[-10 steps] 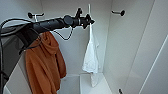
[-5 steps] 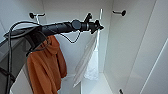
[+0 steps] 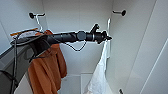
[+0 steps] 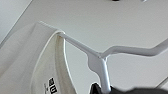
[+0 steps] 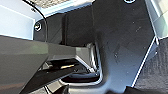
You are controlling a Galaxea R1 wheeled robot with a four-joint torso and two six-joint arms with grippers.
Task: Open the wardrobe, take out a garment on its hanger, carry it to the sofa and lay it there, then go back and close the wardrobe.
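Note:
The wardrobe (image 3: 75, 22) stands open in front of me, its white inside showing. My left arm reaches in from the left, and my left gripper (image 3: 106, 37) is shut on the hanger (image 4: 100, 60) at its neck. The left gripper (image 4: 106, 89) shows dark in the left wrist view, around the hanger's stem. The garment (image 3: 100, 75), a white T-shirt, hangs down from the hanger near the right inner wall. Its collar and label (image 4: 51, 83) show close in the left wrist view.
An orange hoodie (image 3: 47, 67) hangs on its own white hanger from a dark peg (image 3: 32, 15) at the left. A second dark peg (image 3: 122, 12) sticks out at the upper right. The wardrobe's right door (image 3: 150, 55) stands open beside the T-shirt.
My left gripper has come down and to the right with the hanger. The T-shirt has swung with it toward the right inner wall.

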